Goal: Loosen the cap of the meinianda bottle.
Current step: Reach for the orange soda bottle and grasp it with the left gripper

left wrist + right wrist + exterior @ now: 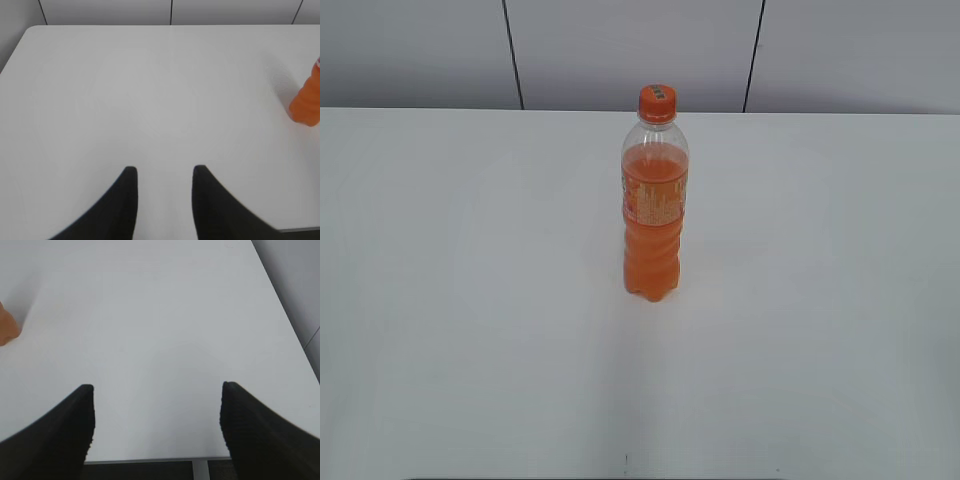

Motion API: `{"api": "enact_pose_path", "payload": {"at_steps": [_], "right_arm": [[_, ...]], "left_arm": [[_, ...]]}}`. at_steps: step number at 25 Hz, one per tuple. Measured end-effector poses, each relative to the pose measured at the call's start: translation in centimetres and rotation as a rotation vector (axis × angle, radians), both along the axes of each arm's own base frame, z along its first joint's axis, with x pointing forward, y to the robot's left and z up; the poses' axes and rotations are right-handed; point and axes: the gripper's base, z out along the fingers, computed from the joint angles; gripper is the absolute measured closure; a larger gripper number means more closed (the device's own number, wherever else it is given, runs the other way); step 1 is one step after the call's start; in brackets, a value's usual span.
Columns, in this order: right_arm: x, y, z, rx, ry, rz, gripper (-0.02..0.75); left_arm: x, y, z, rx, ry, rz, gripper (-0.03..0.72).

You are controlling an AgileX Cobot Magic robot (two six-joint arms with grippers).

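The meinianda bottle [654, 215] stands upright near the middle of the white table [470, 300], filled with orange drink, with an orange label band. Its orange cap [658, 101] sits on top with a small green-yellow mark. No gripper shows in the exterior view. In the left wrist view my left gripper [165, 172] is open and empty over bare table, and the bottle's base [306, 102] shows at the right edge. In the right wrist view my right gripper [157, 390] is wide open and empty near the table's front edge, and a sliver of the bottle [7, 327] shows at the left edge.
A grey panelled wall [620, 50] runs behind the table's far edge. The table's front edge and a leg [200, 467] show below the right gripper. The table's right edge [285, 315] lies to the right of it.
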Motion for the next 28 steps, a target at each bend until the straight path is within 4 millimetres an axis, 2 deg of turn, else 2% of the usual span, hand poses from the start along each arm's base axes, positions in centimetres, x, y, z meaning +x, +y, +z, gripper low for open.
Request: {"api": "enact_pose_path", "payload": {"at_steps": [28], "right_arm": [[0.0,0.0,0.0,0.0,0.0,0.0,0.152]], "left_arm": [[0.0,0.0,0.0,0.0,0.0,0.0,0.452]]}}
